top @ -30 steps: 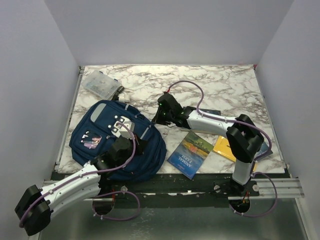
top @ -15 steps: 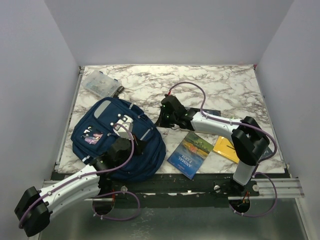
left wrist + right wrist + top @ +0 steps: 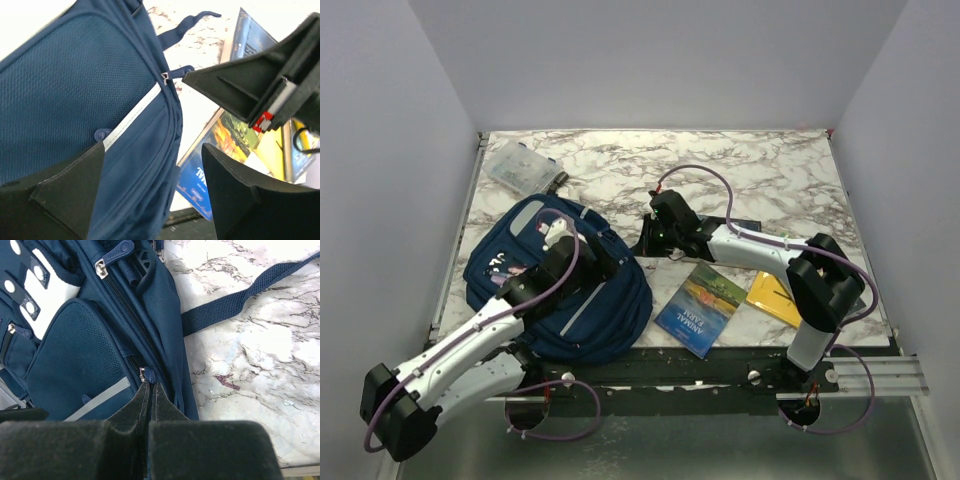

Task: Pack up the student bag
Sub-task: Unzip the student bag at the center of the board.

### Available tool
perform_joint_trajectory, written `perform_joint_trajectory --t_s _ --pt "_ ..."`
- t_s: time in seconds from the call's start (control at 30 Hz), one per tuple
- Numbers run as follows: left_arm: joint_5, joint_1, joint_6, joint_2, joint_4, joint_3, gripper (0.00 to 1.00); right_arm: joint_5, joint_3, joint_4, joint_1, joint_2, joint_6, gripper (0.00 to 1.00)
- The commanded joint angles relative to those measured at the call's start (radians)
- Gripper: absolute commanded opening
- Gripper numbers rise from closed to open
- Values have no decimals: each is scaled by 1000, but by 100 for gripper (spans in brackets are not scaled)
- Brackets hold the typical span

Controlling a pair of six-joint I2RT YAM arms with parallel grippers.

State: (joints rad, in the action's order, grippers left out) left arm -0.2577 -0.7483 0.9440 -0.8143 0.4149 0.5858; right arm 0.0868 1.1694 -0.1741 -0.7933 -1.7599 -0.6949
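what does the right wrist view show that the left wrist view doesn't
Only the right wrist view: a second zipper pull near the top. Only the left wrist view: the open left pincer and a picture book on the table. Both: the white patch on the backpack, the grey stripe, a strap, and the right pincer shut on a zipper tab.

Right claw (image 3: 150, 389), closed, seemingly pinches a zipper pull (image 3: 143, 374) on the student bag (image 3: 75, 355).
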Motion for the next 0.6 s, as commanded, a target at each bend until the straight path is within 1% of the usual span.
perform_joint_trajectory --t_s 0.0,0.07,0.13,0.17,0.27,0.37,0.47,0.57 --pt "156 112 220 -141 269 148 79 34 -23 26 9 36 37 0" --pt "222 153 238 -221 286 211 78 56 -39 56 10 39 35 0" --pt "216 169 262 -310 329 294 72 77 -41 69 10 33 35 0" --pt "193 172 276 -365 379 343 70 94 -40 73 9 30 35 0" --pt "118 175 324 -529 577 529 69 147 -47 92 9 31 45 0" --pt "70 175 363 -706 737 711 68 185 -75 138 10 52 58 0" --pt "36 180 405 -841 854 818 68 180 -79 140 11 56 67 0" --pt "46 183 418 -916 869 871 68 169 -76 120 10 58 76 0"
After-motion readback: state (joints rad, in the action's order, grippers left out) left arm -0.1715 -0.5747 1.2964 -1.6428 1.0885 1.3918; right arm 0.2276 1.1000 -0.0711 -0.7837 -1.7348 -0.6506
